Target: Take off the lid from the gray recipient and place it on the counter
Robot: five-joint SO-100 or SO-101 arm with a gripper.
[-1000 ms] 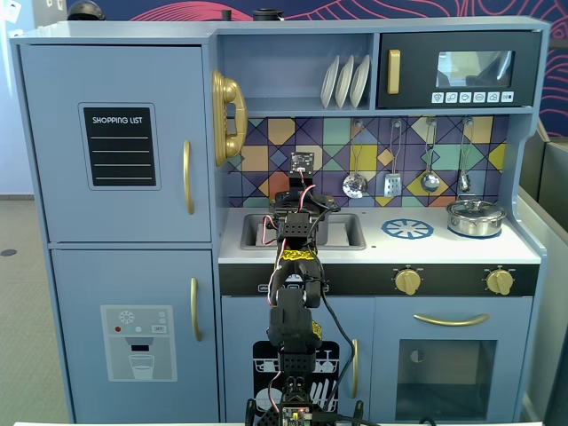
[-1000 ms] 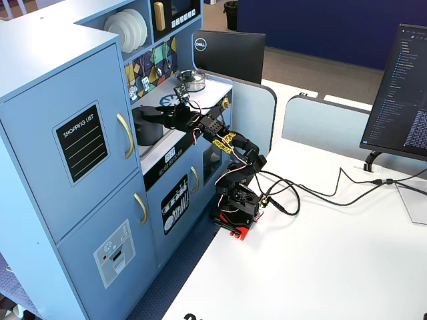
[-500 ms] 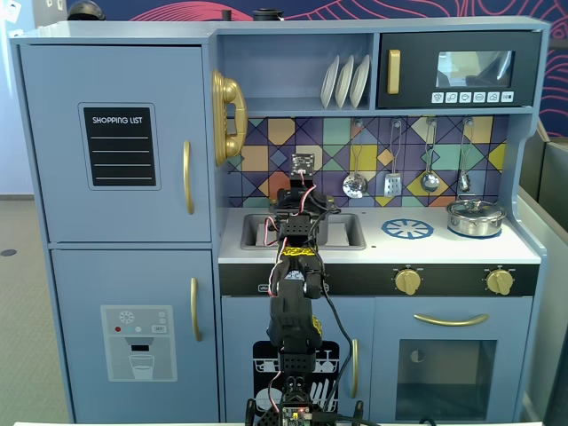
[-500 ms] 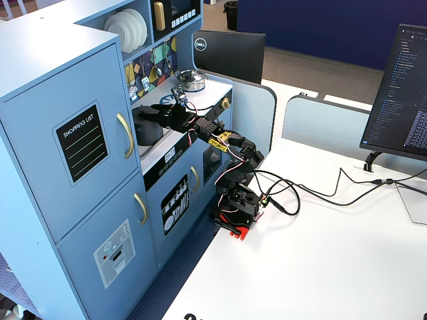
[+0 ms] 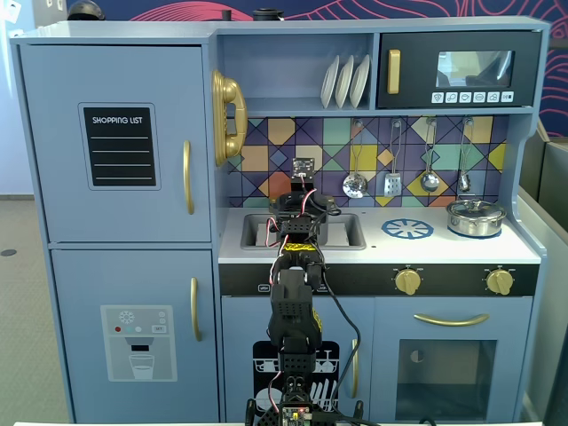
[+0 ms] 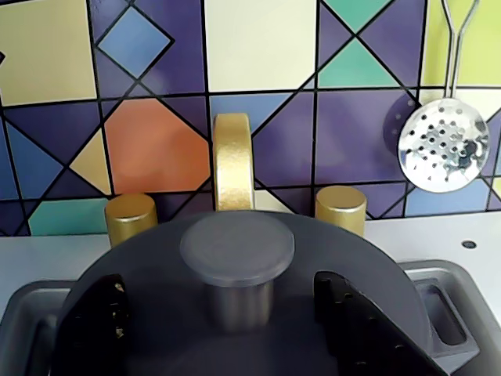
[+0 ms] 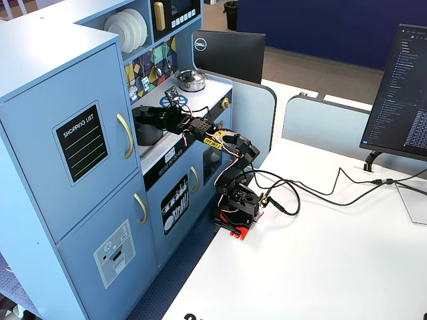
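Gray and matte, the lid [image 6: 235, 313] fills the wrist view, its round central knob [image 6: 237, 249] standing midway between the two dark fingers of the end effector [image 6: 235, 313], which are spread wide on either side and touch nothing. From left to right behind it stand a gold tap handle [image 6: 131, 220], the gold faucet [image 6: 232, 160], a second gold handle [image 6: 340, 210] and a slotted spoon [image 6: 443, 145] hanging on the tiled wall. The lid sits on the gray recipient [image 7: 147, 128], which rests in the recessed sink [image 6: 442, 313] at the left of the bench [image 5: 444, 247]; the pot is mostly hidden by the arm [image 5: 293, 302] in the front fixed view. The wide stance, centred over the knob, appears chosen so that the fingers can close on it squarely. Further right on the bench lie the blue burner print [image 5: 407, 228] and a shiny silver pot [image 5: 476, 216], well apart from the work, with bare white surface between them that looks free to receive the lid.
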